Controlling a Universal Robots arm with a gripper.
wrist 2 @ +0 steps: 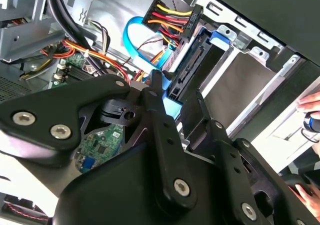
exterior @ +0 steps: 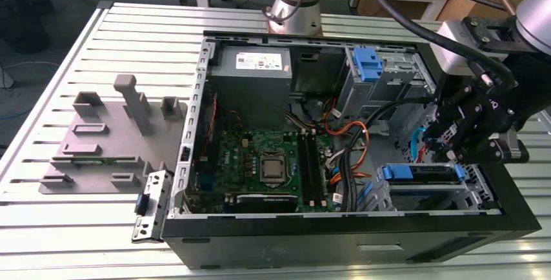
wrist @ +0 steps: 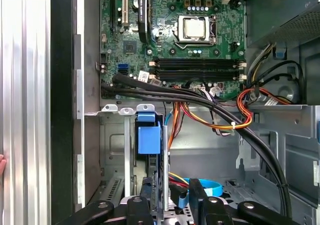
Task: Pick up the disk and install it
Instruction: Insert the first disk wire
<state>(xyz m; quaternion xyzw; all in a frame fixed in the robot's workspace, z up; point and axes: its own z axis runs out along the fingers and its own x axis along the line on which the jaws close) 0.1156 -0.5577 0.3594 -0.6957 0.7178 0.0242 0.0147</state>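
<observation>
- Gripper (exterior: 460, 152) hangs over the drive cage (exterior: 471, 197) at the exterior view's right, fingers (wrist: 145, 203) parted, clamping nothing.
- Disk (exterior: 422, 173) sits in that cage inside the open computer case (exterior: 344, 231), blue rails showing, just below the gripper.

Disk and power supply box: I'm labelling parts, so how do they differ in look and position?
The power supply box is bulky, plain grey with a white sticker; the disk is slim with blue plastic at its ends. The power supply box stands towards the exterior view's left; the disk sits in the drive cage at that view's right, beside the gripper. Both are inside the open case.
</observation>
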